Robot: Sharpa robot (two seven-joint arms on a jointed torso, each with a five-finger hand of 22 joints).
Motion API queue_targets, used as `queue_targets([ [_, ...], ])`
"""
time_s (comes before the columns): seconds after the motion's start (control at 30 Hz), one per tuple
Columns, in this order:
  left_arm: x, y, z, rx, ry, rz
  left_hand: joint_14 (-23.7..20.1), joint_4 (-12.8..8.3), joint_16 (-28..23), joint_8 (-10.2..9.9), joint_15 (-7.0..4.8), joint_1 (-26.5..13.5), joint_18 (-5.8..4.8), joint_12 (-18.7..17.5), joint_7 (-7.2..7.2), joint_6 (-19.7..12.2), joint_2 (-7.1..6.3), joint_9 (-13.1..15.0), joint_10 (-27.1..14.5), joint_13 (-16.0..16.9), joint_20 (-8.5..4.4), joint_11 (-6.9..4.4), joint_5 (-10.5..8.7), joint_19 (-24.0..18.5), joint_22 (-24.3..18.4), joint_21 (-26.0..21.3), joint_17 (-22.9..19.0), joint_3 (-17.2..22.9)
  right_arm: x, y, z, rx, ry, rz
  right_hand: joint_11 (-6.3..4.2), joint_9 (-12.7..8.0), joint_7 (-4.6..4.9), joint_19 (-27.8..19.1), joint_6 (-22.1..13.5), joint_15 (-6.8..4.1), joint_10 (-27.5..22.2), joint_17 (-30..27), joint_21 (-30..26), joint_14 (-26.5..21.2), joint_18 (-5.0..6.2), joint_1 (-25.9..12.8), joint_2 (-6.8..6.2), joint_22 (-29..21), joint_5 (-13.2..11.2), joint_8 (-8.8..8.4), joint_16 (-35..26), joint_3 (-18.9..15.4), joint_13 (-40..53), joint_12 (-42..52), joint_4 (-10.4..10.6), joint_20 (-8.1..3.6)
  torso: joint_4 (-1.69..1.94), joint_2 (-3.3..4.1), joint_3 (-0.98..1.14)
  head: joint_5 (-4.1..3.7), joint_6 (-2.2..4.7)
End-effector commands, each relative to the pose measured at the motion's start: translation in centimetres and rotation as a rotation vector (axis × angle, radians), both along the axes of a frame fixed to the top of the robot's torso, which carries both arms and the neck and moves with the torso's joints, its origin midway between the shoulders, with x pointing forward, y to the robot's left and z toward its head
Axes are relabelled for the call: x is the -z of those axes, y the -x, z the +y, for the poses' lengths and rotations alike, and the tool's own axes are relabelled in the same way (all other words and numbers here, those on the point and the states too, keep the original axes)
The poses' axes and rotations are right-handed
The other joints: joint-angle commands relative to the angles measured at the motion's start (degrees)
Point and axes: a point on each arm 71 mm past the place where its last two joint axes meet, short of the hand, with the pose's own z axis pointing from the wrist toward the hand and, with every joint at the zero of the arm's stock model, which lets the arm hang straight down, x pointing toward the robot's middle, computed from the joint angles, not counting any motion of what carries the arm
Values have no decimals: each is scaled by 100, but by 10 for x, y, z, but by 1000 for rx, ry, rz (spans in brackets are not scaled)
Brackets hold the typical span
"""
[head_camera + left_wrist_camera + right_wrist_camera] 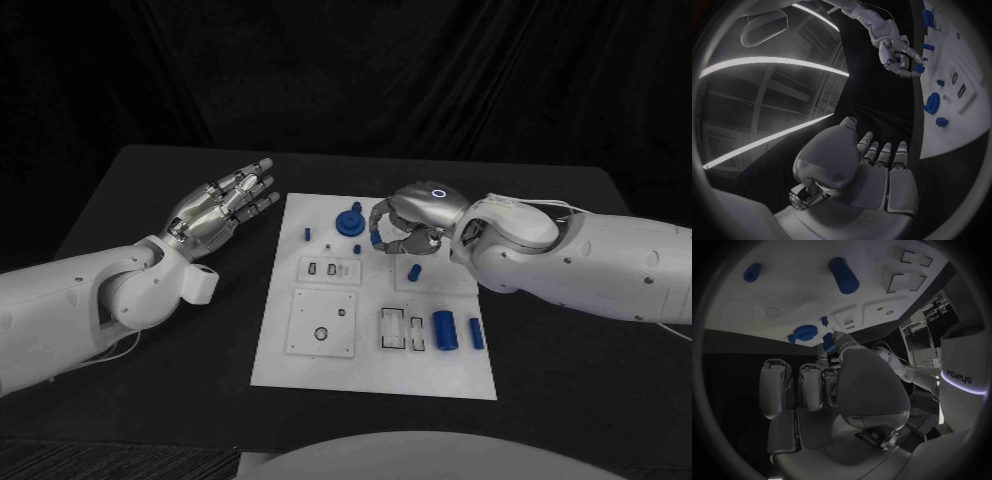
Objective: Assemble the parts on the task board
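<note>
The white task board [372,370] lies in the middle of the table. My right hand [408,225] hovers over its far middle, fingers curled, pinching a small blue part [918,68] between thumb and finger; the same part [828,338] shows at the fingertips in the right wrist view. A round blue part [351,222] stands on the board just left of that hand. Two blue cylinders [444,330] lie at the board's right side, and a short blue part [414,271] lies below the hand. My left hand [224,205] is raised left of the board, fingers spread, holding nothing.
The board carries rectangular recesses [329,269], a square plate with holes [322,322] and slots [394,327]. A small blue peg [306,233] stands near its far left edge. Black table [173,340] surrounds the board on both sides.
</note>
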Motion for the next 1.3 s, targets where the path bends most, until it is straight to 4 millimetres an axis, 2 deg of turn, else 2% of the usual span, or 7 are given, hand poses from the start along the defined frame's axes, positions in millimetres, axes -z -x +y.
queue_targets([
  [0.03, -2, 1, -1, 5, 20, -16, -2, -5, -21, 28, 26, 49, -69, 19, 0, 12, 7, 7, -5, 0, 24, 52, 22, -3, -2, -8, -10, 41, 7, 0, 7, -1, 57, 3, 6, 128, 22, 223, 7, 4, 589, 544, -36, 428, -52, 24, 35, 1221, -17, 10, -28, -5, 1509, 14, -37, -28, 29, 13, -5, -28, -25],
  [0.1, -2, 1, -2, 7, 22, -17, -2, -6, -21, 29, 27, 51, -69, 20, 1, 18, 10, 8, -3, 1, 24, 61, 24, -3, -2, -8, -10, 46, 10, 1, 14, -4, 61, 7, 10, 128, 25, 217, 0, 6, 589, 537, -49, 427, -49, 23, 34, 1216, -18, 7, -32, -4, 1509, 14, -41, -26, 24, 13, -9, -25, -43],
  [0.2, -2, 1, -2, 9, 23, -16, -2, -6, -21, 29, 27, 51, -69, 20, 1, 18, 10, 8, -3, 1, 24, 61, 24, -3, -2, -8, -10, 46, 12, 2, 20, -5, 63, 13, 15, 128, 29, 213, -8, 10, 589, 522, -61, 424, -46, 20, 31, 1212, -19, 3, -39, -3, 1509, 14, -46, -25, -1, 15, -1, 0, -54],
  [0.3, -2, 1, -2, 9, 21, -15, -2, -6, -21, 29, 27, 51, -69, 20, 1, 18, 10, 8, -3, 1, 24, 61, 24, -3, -2, -8, -10, 46, 14, 3, 25, -3, 68, 19, 23, 128, 35, 203, -19, 15, 589, 499, -86, 420, -40, 21, 28, 1204, -17, -2, -52, 1, 1509, 14, -56, -21, -5, 15, 1, -1, -58],
  [0.5, -1, 0, -3, 10, 20, -13, -2, -6, -21, 29, 27, 51, -69, 20, 1, 18, 10, 8, -3, 1, 24, 61, 24, -3, -2, -8, -10, 46, 17, 4, 30, 3, 75, 30, 36, 129, 44, 194, -30, 24, 589, 482, -109, 417, -34, 12, 23, 1196, -19, -8, -61, 2, 1509, 14, -63, -16, 21, 6, -3, -31, -77],
  [0.7, -1, 0, -3, 15, 18, -10, -2, -9, -21, 28, 26, 54, -69, 19, 3, 10, 11, 7, -4, 0, 25, 74, 25, -4, -2, -9, -10, 56, 20, 4, 33, 7, 77, 35, 45, 129, 50, 190, -34, 30, 589, 473, -119, 415, -32, 2, 22, 1193, -21, -11, -66, 2, 1509, 14, -65, -12, -7, -3, -2, -10, -90],
  [1.3, 0, -1, -4, 21, 17, -5, -2, -8, -21, 27, 27, 54, -69, 18, 7, 4, 12, 6, -7, -1, 25, 76, 25, -4, -3, -9, -10, 60, 30, 5, 38, 5, 81, 55, 62, 131, 60, 178, -43, 44, 589, 440, -149, 409, -26, -16, 22, 1182, -25, -15, -85, 3, 1509, 14, -70, -3, 7, -6, 1, 3, -108],
])
